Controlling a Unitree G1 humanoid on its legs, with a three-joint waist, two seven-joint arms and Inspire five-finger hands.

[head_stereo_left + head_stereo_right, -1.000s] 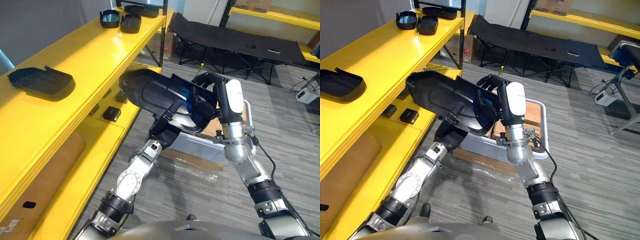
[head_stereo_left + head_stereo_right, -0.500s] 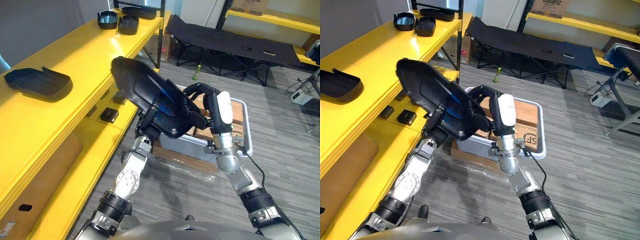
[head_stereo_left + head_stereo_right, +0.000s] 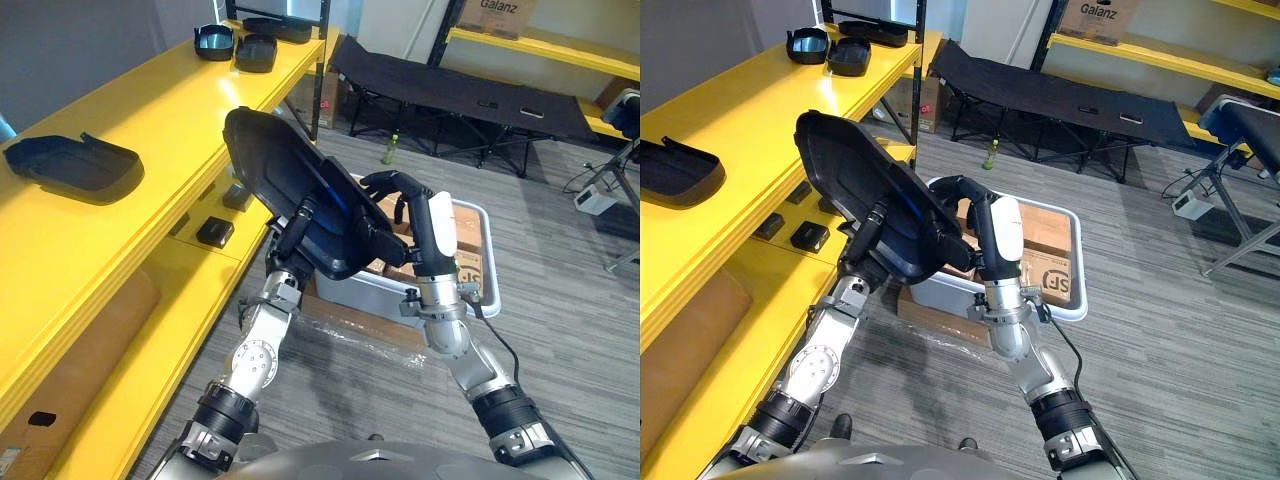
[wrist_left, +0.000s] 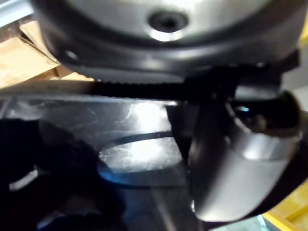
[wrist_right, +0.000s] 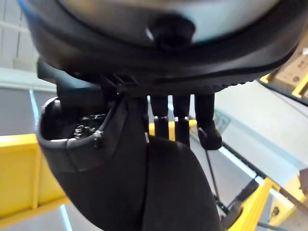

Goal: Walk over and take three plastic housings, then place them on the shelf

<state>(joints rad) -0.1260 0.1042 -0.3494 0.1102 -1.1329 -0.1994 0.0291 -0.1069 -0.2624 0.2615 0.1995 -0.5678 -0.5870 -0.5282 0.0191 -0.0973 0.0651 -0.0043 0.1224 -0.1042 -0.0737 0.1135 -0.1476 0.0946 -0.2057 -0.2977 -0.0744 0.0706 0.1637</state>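
Step in hand: carrying to the shelf. Left hand [image 3: 288, 250] grips the tilted housing [image 3: 290, 175] from below, and right hand [image 3: 410, 188] is curled over its right edge. It hangs just right of the yellow shelf [image 3: 150, 110]. Next, judged: swing left, level it, set it on bare board. Behind it, the white bin [image 3: 487, 260] on the floor holds cardboard boxes [image 3: 1045, 235]. One shelved housing [image 3: 70, 165] lies left, with two far housings [image 3: 215, 40] beyond.

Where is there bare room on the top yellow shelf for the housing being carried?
Free: the long stretch of top shelf between the near housing and the far cluster, beside the held housing. Crowded: the far end; small black boxes dot the lower shelf.
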